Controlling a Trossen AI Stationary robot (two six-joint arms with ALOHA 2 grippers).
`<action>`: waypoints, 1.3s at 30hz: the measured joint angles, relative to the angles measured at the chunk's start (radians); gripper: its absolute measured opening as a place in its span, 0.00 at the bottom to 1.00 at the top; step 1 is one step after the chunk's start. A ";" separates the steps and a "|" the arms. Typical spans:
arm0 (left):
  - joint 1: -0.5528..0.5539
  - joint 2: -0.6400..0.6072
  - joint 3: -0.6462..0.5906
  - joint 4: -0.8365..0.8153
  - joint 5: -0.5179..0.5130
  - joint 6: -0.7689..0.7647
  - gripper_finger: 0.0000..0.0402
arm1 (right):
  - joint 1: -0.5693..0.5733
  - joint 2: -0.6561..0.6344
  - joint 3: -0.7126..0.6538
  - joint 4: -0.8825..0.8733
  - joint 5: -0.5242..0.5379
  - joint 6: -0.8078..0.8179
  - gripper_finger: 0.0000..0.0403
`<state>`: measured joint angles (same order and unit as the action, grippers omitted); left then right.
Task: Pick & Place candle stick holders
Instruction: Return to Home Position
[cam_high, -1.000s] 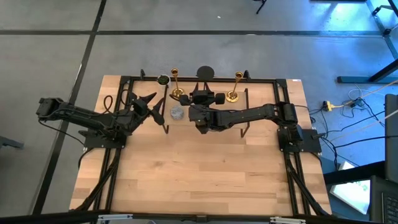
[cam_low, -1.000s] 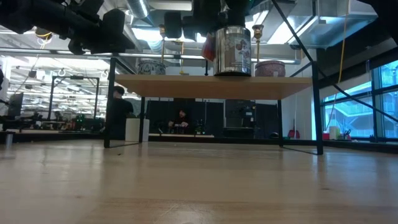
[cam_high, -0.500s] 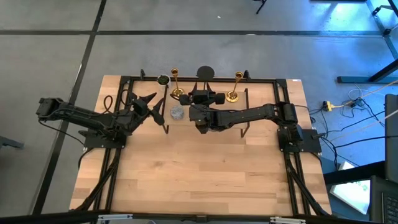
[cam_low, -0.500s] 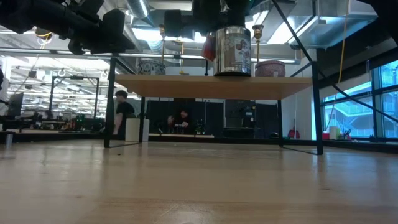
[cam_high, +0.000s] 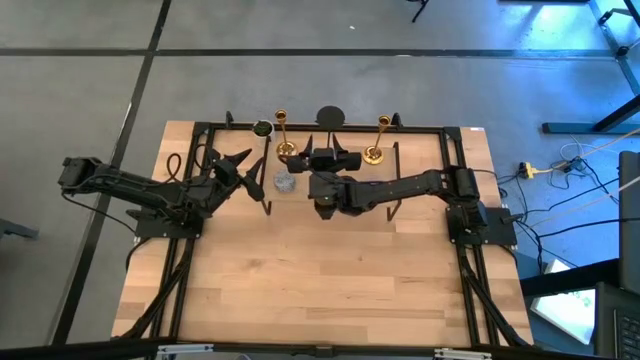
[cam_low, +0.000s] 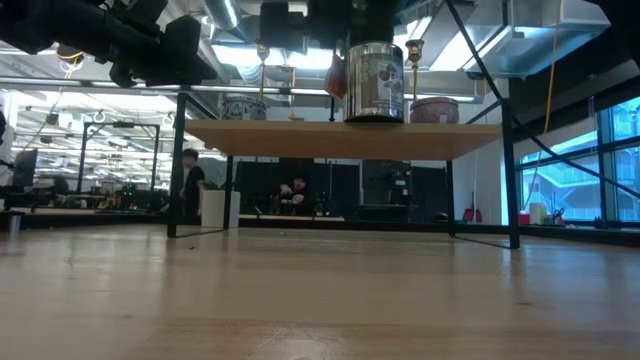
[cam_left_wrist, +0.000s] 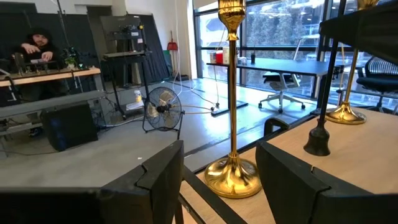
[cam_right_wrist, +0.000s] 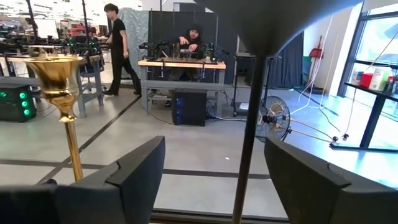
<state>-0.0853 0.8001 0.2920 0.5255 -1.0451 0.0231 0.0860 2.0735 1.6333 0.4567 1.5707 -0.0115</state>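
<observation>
Two slim gold candlesticks stand upright on their round bases on the raised wooden shelf (cam_low: 340, 138) at the table's far side: the left one (cam_high: 283, 138) and the right one (cam_high: 378, 142). My left gripper (cam_high: 243, 161) is open, close to the left candlestick, whose stem (cam_left_wrist: 234, 93) shows between its fingers without touching them. My right gripper (cam_high: 322, 154) is open and empty between the two candlesticks. The right wrist view shows one candlestick's cup top (cam_right_wrist: 60, 73) to one side of its fingers.
A silver tin (cam_low: 375, 80) stands mid-shelf, hidden under my right arm in the high view (cam_high: 285, 181). A pink candle (cam_low: 435, 109) and a blue-grey one (cam_low: 243, 106) sit on the shelf. Dark frame posts (cam_right_wrist: 247, 130) rise by the shelf. The table's near half (cam_high: 320, 280) is bare wood. People are in the room behind.
My right gripper has shifted a little, opening wider. Both candlesticks stand as before. A person walks in the room behind.
</observation>
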 joint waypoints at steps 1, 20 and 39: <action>0.000 0.000 0.000 0.000 0.000 0.000 0.49 | 0.002 0.000 0.000 0.005 0.000 -0.006 0.69; -0.079 -0.079 0.000 0.018 -0.013 0.077 0.49 | 0.051 -0.001 0.000 0.051 0.000 -0.057 0.69; -0.138 -0.138 0.000 0.016 -0.010 0.096 0.49 | 0.159 -0.001 0.000 0.440 0.000 -0.471 0.69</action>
<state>-0.2237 0.6621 0.2920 0.5419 -1.0546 0.1192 0.2453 2.0727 1.6333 0.8964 1.5703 -0.4822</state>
